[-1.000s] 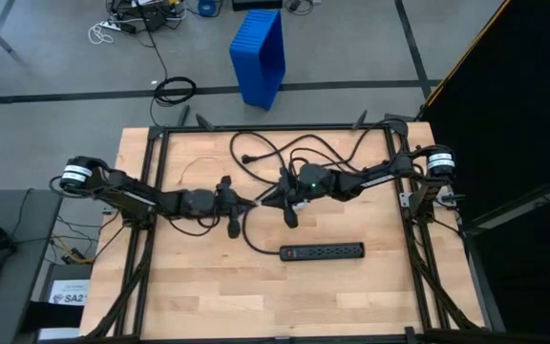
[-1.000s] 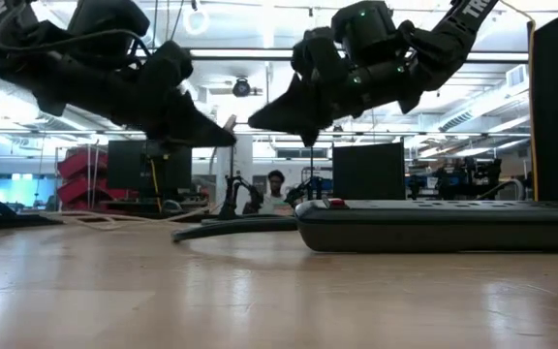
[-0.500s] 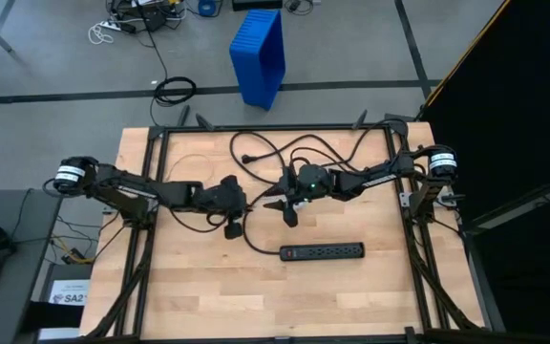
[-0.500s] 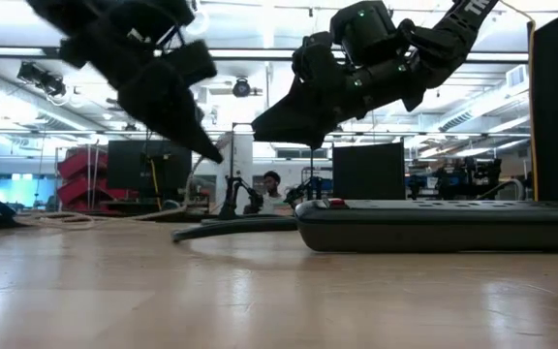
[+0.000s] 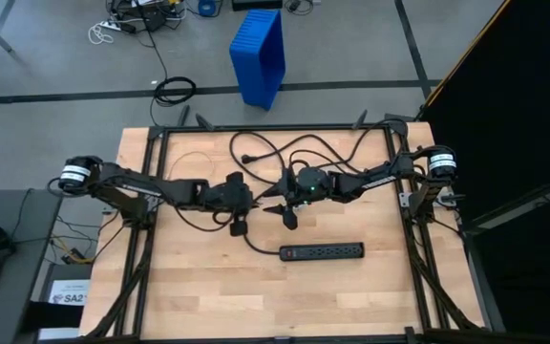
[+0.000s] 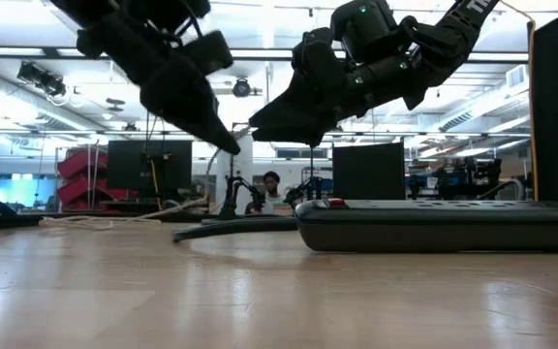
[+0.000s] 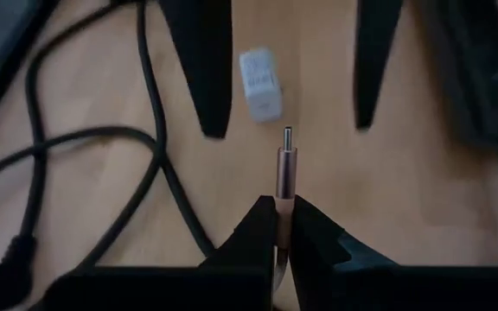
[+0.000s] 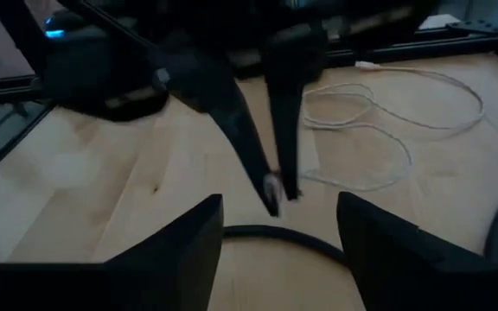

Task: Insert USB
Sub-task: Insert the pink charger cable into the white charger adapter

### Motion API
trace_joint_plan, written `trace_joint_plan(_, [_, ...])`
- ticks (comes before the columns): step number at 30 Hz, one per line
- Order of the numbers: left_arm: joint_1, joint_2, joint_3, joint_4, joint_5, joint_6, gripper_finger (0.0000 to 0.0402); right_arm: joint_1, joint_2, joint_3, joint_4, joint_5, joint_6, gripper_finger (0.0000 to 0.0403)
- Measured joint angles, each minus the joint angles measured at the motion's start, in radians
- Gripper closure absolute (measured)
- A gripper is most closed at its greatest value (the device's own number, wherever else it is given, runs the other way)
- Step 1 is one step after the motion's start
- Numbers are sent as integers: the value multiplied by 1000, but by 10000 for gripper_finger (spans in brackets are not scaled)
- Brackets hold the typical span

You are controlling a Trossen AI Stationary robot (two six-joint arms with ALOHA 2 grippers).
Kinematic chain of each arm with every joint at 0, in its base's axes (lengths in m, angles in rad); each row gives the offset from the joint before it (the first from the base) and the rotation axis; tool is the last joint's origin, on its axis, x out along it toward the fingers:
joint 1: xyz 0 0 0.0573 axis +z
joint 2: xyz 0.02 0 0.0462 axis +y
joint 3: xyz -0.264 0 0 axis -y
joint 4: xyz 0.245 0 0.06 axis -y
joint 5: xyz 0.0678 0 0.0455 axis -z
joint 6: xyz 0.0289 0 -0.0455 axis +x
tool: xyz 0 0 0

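In the centre of the high view, the left gripper (image 7: 284, 226) is pinching the USB (image 7: 285, 173) plug tight, tip pointing out toward the white adapter (image 7: 260, 83) on the table, likely for insertion, while the right gripper (image 8: 275, 220) is hovering opposite, fingers spread and empty.

1. Power strip (image 5: 322, 251): black, lying flat on the wooden table (image 5: 189, 296), near the right claw (image 5: 271, 206).
2. Black cords (image 5: 265, 148): looped on the table behind both claws; one passes under the left claw (image 5: 251, 204).
3. Small white block (image 7: 260, 83), possibly a charger: on the table, just ahead of the left claw.
4. Blue bin (image 5: 259, 55): on the floor, well apart from both claws.
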Motion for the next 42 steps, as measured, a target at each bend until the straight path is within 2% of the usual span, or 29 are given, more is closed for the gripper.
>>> trace_joint_plan(4, [1, 24, 0, -36, 25, -5, 402, -22, -26, 0, -151, 1, -17, 216])
trace_joint_plan(7, [1, 34, 0, -63, 25, -5, 402, -34, -33, 0, -182, -6, -10, 219])
trace_joint_plan(10, [1, 41, 0, -50, -13, 5, 402, -29, -33, 0, -143, -30, -7, 216])
trace_joint_plan(13, [6, 52, 0, -30, -7, 20, 402, -11, -34, 0, -111, -29, -9, 207])
trace_joint_plan(18, [34, 52, 0, 31, 112, 18, 402, 5, -34, 0, -94, 4, -24, 197])
trace_joint_plan(25, [60, 62, 44, 6, 200, -1, 402, 9, -34, 0, -83, 26, -33, 208])
trace_joint_plan(33, [60, 62, 69, -77, 201, -1, 402, 10, -34, 0, -61, 47, -51, 219])
trace_joint_plan(42, [60, 62, 66, -153, 199, -29, 402, 22, 33, 108, -67, 23, -106, 195])
